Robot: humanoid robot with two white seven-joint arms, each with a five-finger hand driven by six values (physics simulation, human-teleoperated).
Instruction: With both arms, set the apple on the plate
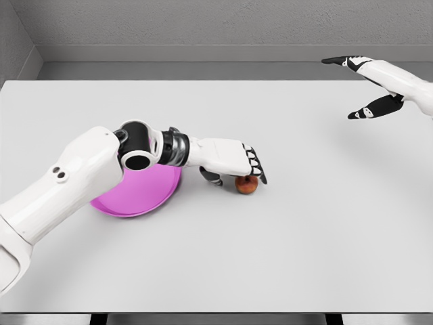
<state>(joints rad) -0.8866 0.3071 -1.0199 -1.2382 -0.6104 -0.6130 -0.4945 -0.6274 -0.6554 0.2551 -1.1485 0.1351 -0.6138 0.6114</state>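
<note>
Small red-brown apple (247, 185) lies on table just right of magenta plate (139, 202).

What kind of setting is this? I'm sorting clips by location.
Likely a simulated test bench: a plain white table against bare grey walls, holding only a pink plate and an apple.

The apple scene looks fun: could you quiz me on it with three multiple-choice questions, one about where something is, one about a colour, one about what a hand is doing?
1. Where is the apple?
A. on the plate
B. on the table, right of the plate
C. held in the air

2. What colour is the plate?
A. magenta
B. green
C. yellow

3. How is the right hand?
A. gripping the apple
B. resting on the plate
C. open, raised, holding nothing

Answers:
1 B: it sits on the white table under the left hand.
2 A: the rim shows bright pink-purple.
3 C: its fingers are spread, far right.
</note>
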